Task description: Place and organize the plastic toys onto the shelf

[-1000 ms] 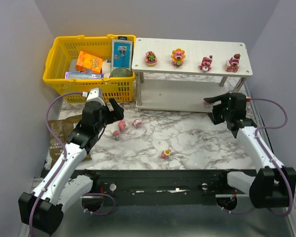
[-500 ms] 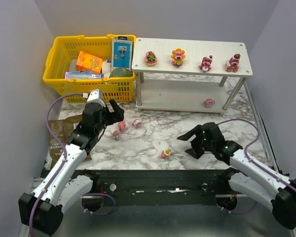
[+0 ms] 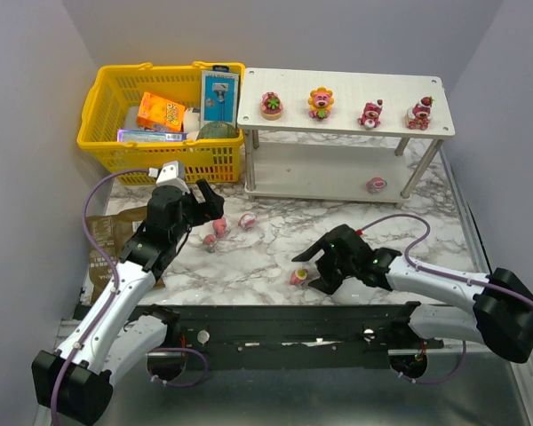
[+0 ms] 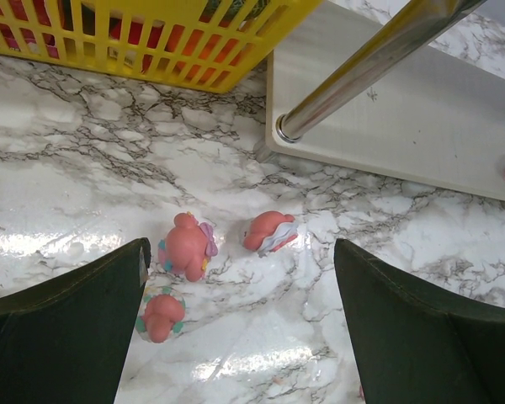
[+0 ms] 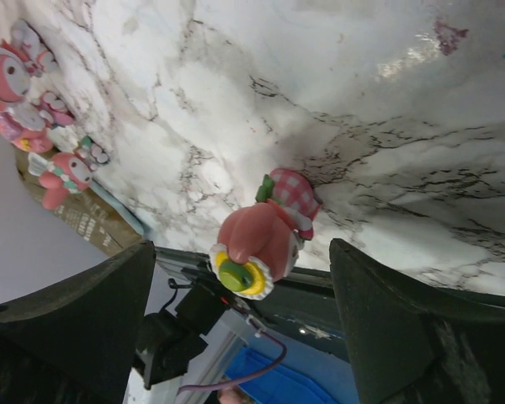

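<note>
At the right gripper (image 3: 309,270): spread wide, released, gripping nothing. Straddles one plastic toy (image 5: 265,236), a pink figure with a checked cap and a yellow-green base, lying on its side on the marble table (image 3: 373,232). Shows bare marble between that toy and each finger in the right wrist view, so no contact. Sits well in front of the shelf (image 3: 338,125), off its front left corner, close to the table's near edge.

At the left gripper (image 3: 208,201): also spread as wide as seen, released, holding and touching nothing. Hangs above a trio of pink toys on the marble, just in front of the shelf's left end: a winged one (image 4: 188,246), a round one with a pale rim (image 4: 269,231) right of it, a smaller one (image 4: 160,316) nearest the camera. Lie apart from one another and from both fingers.

On the shelf's top tier: four toys upright in a row, a round pink one (image 3: 271,105) at the left, a yellow-petalled one (image 3: 321,102), then two pink bears (image 3: 369,114) (image 3: 419,113). On the lower tier, toward the right end: one pink capsule (image 3: 376,185).

Just left of the shelf, touching or nearly touching its end: a yellow mesh basket (image 3: 98,117) of packaged goods.
</note>
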`<move>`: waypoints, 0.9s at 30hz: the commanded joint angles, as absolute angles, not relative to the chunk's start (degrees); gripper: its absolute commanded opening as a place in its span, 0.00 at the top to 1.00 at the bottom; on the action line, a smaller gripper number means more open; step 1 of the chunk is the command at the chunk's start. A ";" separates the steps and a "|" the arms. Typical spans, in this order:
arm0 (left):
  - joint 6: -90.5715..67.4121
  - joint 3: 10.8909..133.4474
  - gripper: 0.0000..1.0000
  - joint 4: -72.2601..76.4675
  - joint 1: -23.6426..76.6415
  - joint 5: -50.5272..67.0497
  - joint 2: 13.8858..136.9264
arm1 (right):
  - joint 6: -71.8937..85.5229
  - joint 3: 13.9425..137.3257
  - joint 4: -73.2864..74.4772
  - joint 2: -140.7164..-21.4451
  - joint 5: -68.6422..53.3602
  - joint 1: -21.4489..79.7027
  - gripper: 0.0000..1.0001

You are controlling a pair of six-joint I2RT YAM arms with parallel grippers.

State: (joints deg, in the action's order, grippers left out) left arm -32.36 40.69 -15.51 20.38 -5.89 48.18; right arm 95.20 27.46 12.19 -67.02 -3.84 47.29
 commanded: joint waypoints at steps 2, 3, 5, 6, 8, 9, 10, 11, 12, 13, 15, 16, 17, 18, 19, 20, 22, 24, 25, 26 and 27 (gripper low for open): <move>-31.90 39.99 0.01 -14.68 20.74 -5.80 47.11 | 98.70 27.95 8.97 -68.02 -1.76 47.72 0.10; -31.90 39.90 0.01 -14.76 20.74 -5.80 47.11 | 98.70 27.86 8.96 -68.29 -2.02 47.64 0.11; -31.82 39.99 0.01 -14.77 20.74 -5.89 47.02 | 98.96 27.95 8.79 -69.08 -2.81 47.72 0.13; -31.82 39.99 0.01 -14.85 20.74 -5.98 47.11 | 99.14 27.95 8.79 -69.08 -3.07 47.81 0.16; -31.82 39.90 0.01 -14.85 20.74 -6.06 47.02 | 99.84 27.60 8.44 -69.43 -3.78 48.07 0.19; -31.82 39.99 0.01 -14.85 20.74 -5.98 47.20 | 100.10 27.51 8.35 -69.52 -3.78 48.16 0.21; -31.82 39.90 0.01 -14.85 20.74 -6.06 47.28 | 100.28 27.34 8.44 -69.61 -3.95 48.34 0.22; -31.82 39.99 0.01 -14.85 20.83 -5.98 47.29 | 100.54 27.07 8.18 -69.70 -4.04 48.34 0.24; -31.82 39.90 0.01 -14.94 20.74 -5.98 47.37 | 100.55 26.81 7.91 -69.78 -4.22 48.34 0.25; -31.82 39.99 0.01 -14.77 20.83 -5.89 47.37 | 100.89 26.72 7.74 -69.87 -4.39 48.43 0.26; -31.82 39.90 0.01 -14.77 20.83 -5.89 47.55 | 100.81 26.46 7.03 -70.22 -4.74 48.51 0.29; -31.82 39.99 0.01 -14.68 20.83 -5.89 47.55 | 100.98 26.37 6.94 -70.40 -5.01 48.60 0.30; -31.82 39.90 0.01 -14.68 20.83 -5.80 47.55 | 101.07 26.45 6.86 -70.49 -5.10 48.60 0.30; -31.82 39.99 0.01 -14.68 20.83 -5.89 47.55 | 101.16 26.46 6.86 -70.66 -5.18 48.69 0.31; -31.82 39.90 0.01 -14.76 20.83 -5.89 47.55 | 101.16 26.46 6.86 -70.75 -5.36 48.69 0.31; -31.82 39.99 0.01 -14.68 20.83 -5.80 47.55 | 101.16 26.46 6.77 -70.84 -5.54 48.78 0.31; -31.82 39.99 0.01 -14.85 20.83 -5.89 47.55 | 101.42 26.28 6.85 -71.10 -5.97 48.87 0.31; -31.82 39.99 0.01 -14.85 20.83 -5.89 47.63 | 101.60 26.19 6.68 -71.10 -6.33 48.87 0.31; -31.82 39.90 0.01 -14.85 20.83 -5.89 47.64 | 101.69 26.10 6.77 -71.28 -6.76 48.95 0.31; -31.82 39.90 0.01 -14.77 20.83 -5.89 47.64 | 101.78 25.93 6.85 -71.19 -6.94 48.96 0.31; -31.82 39.99 0.01 -14.77 20.83 -5.98 47.72 | 101.95 25.84 6.86 -71.28 -7.20 49.04 0.31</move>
